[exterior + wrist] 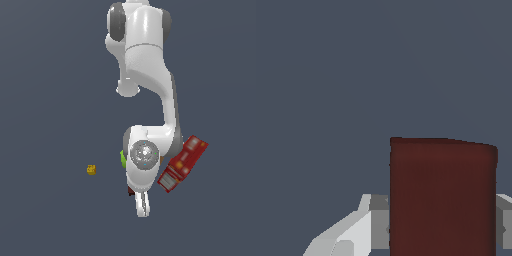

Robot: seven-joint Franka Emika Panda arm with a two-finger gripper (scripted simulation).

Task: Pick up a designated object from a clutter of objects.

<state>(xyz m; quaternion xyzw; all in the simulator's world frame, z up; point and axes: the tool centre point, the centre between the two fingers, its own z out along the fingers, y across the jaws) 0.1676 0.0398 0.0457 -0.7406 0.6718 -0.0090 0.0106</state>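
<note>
we see the white franka arm (150,75) filling the exterior view over a flat, plain slate-grey floor (50,100), with the long bright red box (183,163) just beside it. in the wrist view the small dark maroon boxy block (442,197) sits between the light grey fingers (351,232), but whether the jaws pinch it we cannot tell. we judge it light, stiff and smooth-sided, best held across its flat faces. a tiny yellow piece (91,169) lies well apart.

**Hidden and cut off**

The arm (145,100) hides most of the maroon block (131,190) and the green piece (122,158). In the wrist view the block (442,197) runs off the edge, with the fingers (351,235) showing on both sides. The yellow piece (91,169) is too small to identify.
</note>
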